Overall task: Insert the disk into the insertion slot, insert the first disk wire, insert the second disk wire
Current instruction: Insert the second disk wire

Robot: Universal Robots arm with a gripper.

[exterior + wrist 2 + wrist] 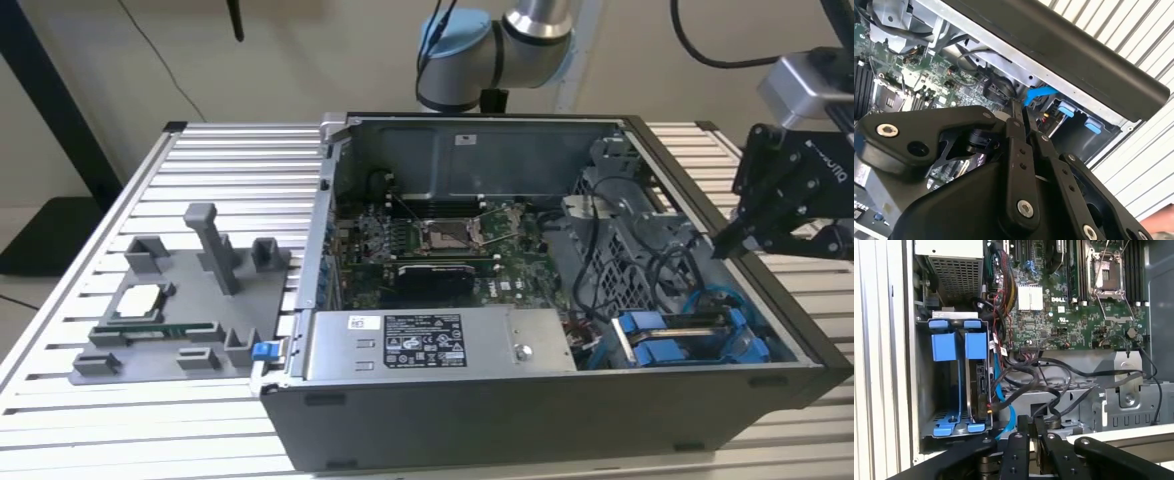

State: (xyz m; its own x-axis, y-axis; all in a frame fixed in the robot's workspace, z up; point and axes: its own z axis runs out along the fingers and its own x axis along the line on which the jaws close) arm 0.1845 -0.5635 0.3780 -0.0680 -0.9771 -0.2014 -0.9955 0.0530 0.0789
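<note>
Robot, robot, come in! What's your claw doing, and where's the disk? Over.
Gripper shut, empty, over the case's edge. Disk already in the slot, between blue clips. Black and blue cables bunched beside it.

you see a matt black gripper (1021, 112), glossy blue plastic fittings on the insertion slot (956, 385) of grey perforated metal, and a ribbed bare-metal table (200, 150).
</note>
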